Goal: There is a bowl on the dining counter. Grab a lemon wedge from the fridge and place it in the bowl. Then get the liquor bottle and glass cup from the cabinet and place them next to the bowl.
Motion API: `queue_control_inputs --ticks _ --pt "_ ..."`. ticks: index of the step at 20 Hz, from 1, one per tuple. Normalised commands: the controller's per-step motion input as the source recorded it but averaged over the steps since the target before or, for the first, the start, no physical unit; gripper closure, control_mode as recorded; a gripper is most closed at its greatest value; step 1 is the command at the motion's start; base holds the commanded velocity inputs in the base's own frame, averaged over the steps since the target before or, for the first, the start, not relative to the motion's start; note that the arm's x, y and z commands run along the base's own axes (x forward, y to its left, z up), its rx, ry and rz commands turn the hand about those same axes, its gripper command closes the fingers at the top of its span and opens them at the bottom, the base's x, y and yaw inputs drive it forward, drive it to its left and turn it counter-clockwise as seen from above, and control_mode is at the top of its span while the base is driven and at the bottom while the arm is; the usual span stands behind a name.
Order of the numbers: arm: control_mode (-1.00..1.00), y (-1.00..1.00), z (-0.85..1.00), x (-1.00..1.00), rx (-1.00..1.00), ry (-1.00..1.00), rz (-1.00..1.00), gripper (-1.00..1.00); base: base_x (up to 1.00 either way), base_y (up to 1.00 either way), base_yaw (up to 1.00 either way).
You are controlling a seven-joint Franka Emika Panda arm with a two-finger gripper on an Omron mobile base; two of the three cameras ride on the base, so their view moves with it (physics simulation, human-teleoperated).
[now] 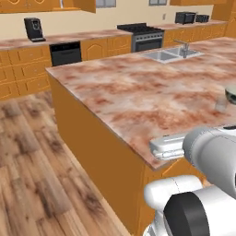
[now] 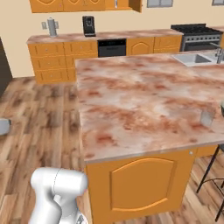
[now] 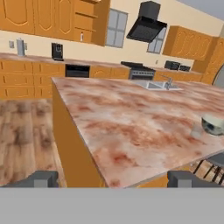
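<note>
Gripper [image 3: 111, 179] jaws stand wide apart with nothing between them, one dark fingertip [image 3: 41, 178] low at the left of the hand view and the other low at the right. Ahead of them runs the dining counter [image 3: 131, 127], and well beyond the right fingertip, near the counter's far right edge, sits the bowl [image 3: 214, 124] with a glass cup [image 3: 197, 130] just beside it. Farther off lies the sink [image 3: 157, 85] — and past it the stove [image 3: 138, 68]

Left base view: the bowl [image 1: 231, 93] shows at the right edge, the glass cup [image 1: 221, 104] near it

Right base view: the glass cup [image 2: 206, 117] stands near the counter's right end
</note>
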Motion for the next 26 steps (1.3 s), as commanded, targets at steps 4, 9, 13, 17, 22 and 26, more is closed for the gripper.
queue_control_inputs --ticks 4,9,13,17,22,26 --pt "1.00 0.00 0.00 0.00 0.00 0.00 0.00 -1.00 0.23 1.00 -0.01" --pt "1.00 0.00 0.00 0.00 0.00 0.00 0.00 -1.00 0.82 1.00 -0.11" --pt "1.00 0.00 0.00 0.00 0.00 0.00 0.00 -1.00 1.00 1.00 -0.16" --pt "1.00 0.00 0.00 0.00 0.00 0.00 0.00 -1.00 1.00 1.00 -0.16" --pt "1.00 0.00 0.00 0.00 0.00 0.00 0.00 -1.00 1.00 1.00 -0.16" --pt "1.00 0.00 0.00 0.00 0.00 0.00 0.00 -1.00 1.00 1.00 -0.16"
